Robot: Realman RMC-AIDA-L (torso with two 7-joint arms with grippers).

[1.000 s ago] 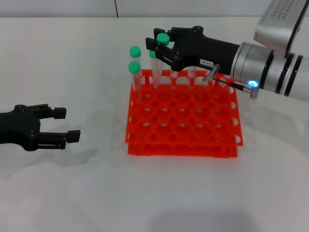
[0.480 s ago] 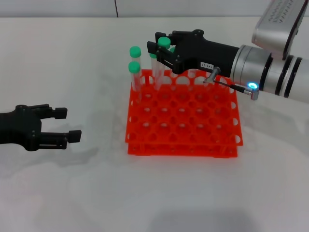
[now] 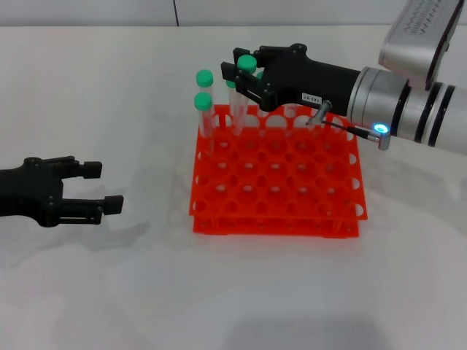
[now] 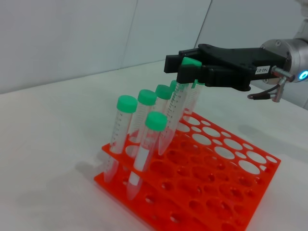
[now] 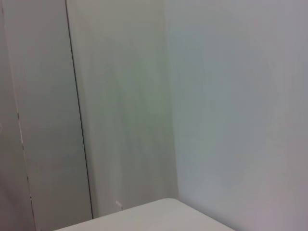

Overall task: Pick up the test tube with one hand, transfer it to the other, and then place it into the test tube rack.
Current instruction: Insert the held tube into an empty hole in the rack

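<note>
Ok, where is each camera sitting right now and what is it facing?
Head: looks forward and down at the test tube rack; the left gripper and right gripper both show.
Left wrist: faces the rack and the right gripper holding the test tube, as in the head view.
Right wrist: faces a blank wall; no body visible.

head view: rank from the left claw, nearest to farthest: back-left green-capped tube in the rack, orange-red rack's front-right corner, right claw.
Measured from the black left claw, low on the table at the left:
1. Clear green-capped tube, at the back-left of the orange-red plastic rack.
2. Black labelled right claw, above the rack's far edge, shut on a green-capped test tube.
3. The rack's front-right corner, farthest right.
</note>
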